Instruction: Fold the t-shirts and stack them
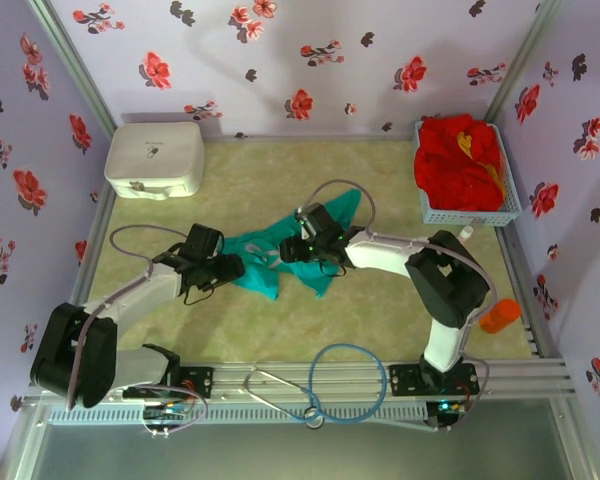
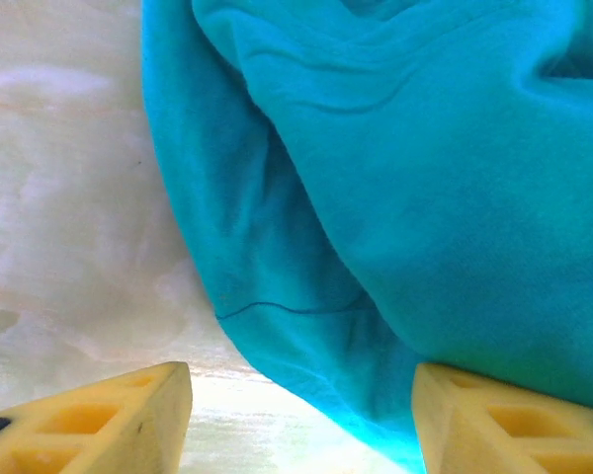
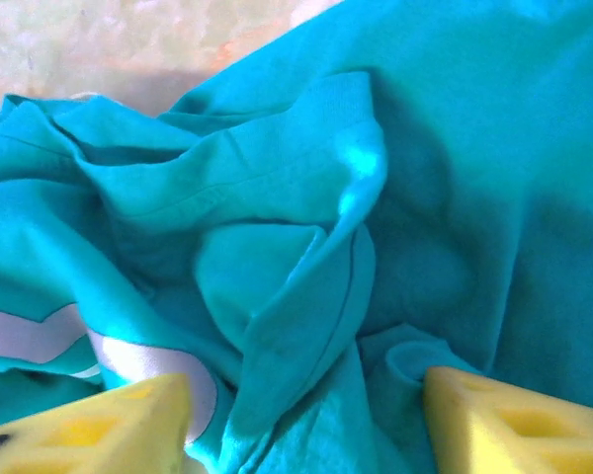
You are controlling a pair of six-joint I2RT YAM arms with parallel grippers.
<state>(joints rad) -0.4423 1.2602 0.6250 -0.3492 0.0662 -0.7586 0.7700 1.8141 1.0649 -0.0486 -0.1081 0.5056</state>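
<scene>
Left end effector: jaws apart, straddling a folded edge of the teal t-shirt, not pinched yet. Right end effector: also parted, over bunched fabric beside a white band, possibly print; nothing legible. The tee lies crumpled mid-counter, one arm on each side, likely to spread it flat. Red t-shirts sit in the basket.

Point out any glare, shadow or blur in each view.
Top external: soft, even light, red t-shirts oversaturated. Left wrist: glare washes out the table; teal t-shirt slightly soft. Right wrist: bright highlight on a fold of the teal t-shirt, deep shadow beside it.
</scene>
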